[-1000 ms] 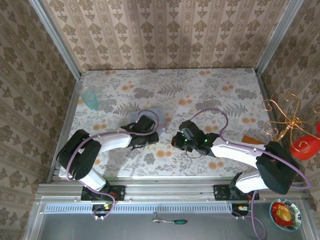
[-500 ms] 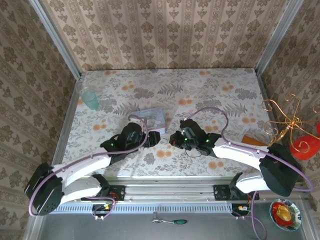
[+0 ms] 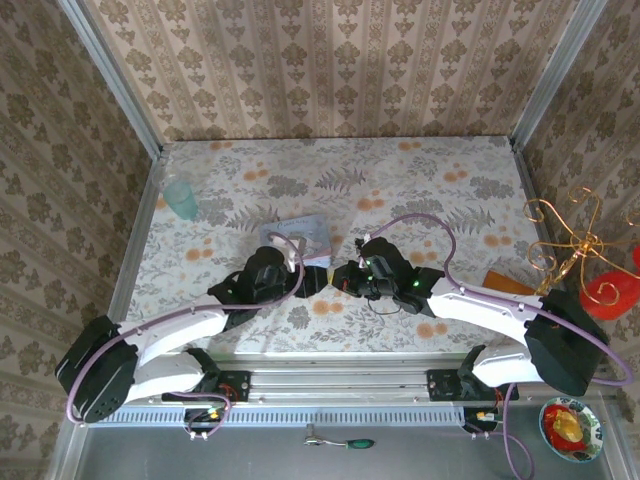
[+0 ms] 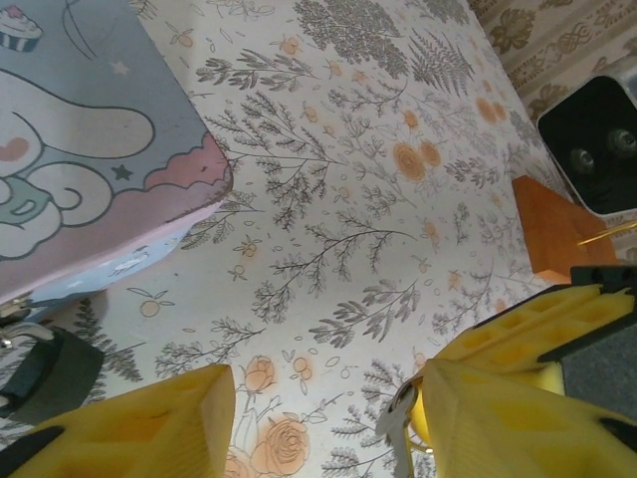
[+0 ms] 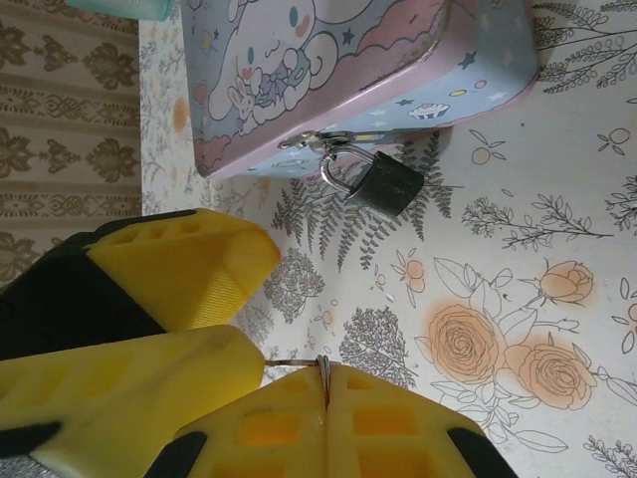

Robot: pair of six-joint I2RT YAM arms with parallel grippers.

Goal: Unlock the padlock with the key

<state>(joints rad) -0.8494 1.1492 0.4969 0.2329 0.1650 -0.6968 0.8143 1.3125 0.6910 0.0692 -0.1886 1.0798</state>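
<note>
Cream cloth printed with orange roses and grey ferns is covering the whole table. Tan damask wallpaper is wrapping round behind it, with metal posts standing at the corners.

Using the pale blue box with the cartoon bunny lid as the landmark:

- The padlock is hanging from the clasp on the box's near side. Its dark body is lying on the cloth right against the box, with the shackle looking closed.
- A teal cup is sitting well off to the box's left.
- An orange-brown block is lying far off to the box's right.
- Both grippers are meeting just on the near side of the box.
- The right gripper is pinching its jaws together on the key.
- The left gripper is holding its jaws apart, with one finger right beside that key.
</note>
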